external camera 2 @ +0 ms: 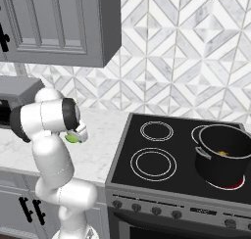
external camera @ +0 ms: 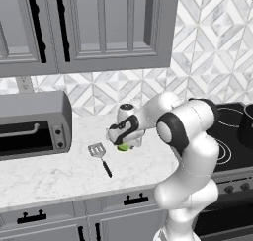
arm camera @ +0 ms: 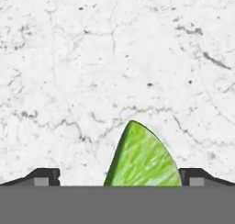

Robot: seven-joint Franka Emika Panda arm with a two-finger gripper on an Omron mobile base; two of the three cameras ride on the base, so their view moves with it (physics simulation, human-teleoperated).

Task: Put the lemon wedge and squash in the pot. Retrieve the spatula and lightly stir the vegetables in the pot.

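Your gripper (arm camera: 117, 176) hangs with fingers spread wide around the lemon wedge (arm camera: 143, 159) mid-counter, not yet grasped, while the squash (external camera 2: 223, 154) appears to sit in the pot (external camera 2: 221, 159) and the spatula (external camera: 100, 156) waits untouched near the counter's front edge.

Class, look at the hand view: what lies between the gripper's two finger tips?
The lemon wedge lies on the white marble counter between the open gripper's finger tips; the hand view shows this most plainly.
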